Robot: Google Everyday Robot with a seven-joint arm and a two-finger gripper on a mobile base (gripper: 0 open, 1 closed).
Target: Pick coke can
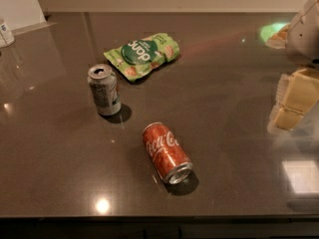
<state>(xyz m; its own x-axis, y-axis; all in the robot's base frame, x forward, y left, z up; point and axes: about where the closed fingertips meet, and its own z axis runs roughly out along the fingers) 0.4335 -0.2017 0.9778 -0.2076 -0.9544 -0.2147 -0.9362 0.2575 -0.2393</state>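
The coke can [167,152] is red with white script and lies on its side on the dark countertop [224,73], its silver end pointing toward the front right. My gripper [296,98] hangs at the right edge of the camera view, above the counter and well to the right of the can, partly cut off by the frame. It holds nothing that I can see.
A silver-grey can [104,89] stands upright to the left and behind the coke can. A green snack bag [143,54] lies flat behind that. A small white object [5,32] sits at the far left edge. The counter's front edge runs along the bottom.
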